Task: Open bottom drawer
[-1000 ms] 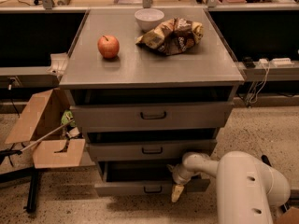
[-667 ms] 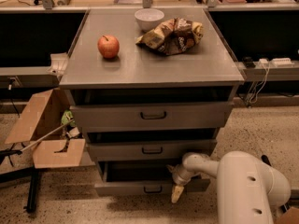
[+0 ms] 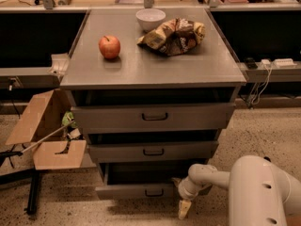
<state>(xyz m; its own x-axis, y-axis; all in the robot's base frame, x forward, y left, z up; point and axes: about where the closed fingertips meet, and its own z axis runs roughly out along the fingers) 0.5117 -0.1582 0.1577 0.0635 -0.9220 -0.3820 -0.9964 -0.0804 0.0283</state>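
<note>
The bottom drawer (image 3: 136, 190) is the lowest, slimmest grey front of the three in the grey metal cabinet (image 3: 153, 69). It stands pulled out a little, with a dark gap above its front and a small dark pull handle (image 3: 154, 192) in the middle. My gripper (image 3: 184, 209) hangs at the drawer's right front corner, pointing down at the floor, to the right of the handle. My white arm (image 3: 256, 187) reaches in from the lower right.
The middle drawer (image 3: 153, 151) and top drawer (image 3: 154, 117) sit above. On the cabinet top lie a red apple (image 3: 109, 46), a white bowl (image 3: 150, 19) and a chip bag (image 3: 172, 36). An open cardboard box (image 3: 44, 131) stands on the floor at the left.
</note>
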